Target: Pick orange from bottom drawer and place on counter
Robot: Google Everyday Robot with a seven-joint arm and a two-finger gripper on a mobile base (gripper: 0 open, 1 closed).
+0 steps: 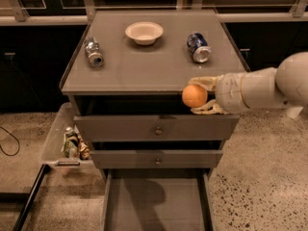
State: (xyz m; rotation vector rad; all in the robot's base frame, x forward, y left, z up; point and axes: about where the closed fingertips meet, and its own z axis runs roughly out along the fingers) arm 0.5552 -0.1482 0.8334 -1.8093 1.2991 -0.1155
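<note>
The orange (194,96) is held between the fingers of my gripper (201,96), which reaches in from the right. It hangs in the air at the counter's front edge, right of centre, above the top drawer. The counter (154,64) is the flat grey-brown cabinet top. The bottom drawer (156,203) is pulled out and its grey floor shows bare.
On the counter stand a cream bowl (144,32), a silver can lying at the left (93,52) and a blue can lying at the right (198,47). A clear side tray (55,143) with small items hangs left of the cabinet. Two knobbed drawers sit slightly open.
</note>
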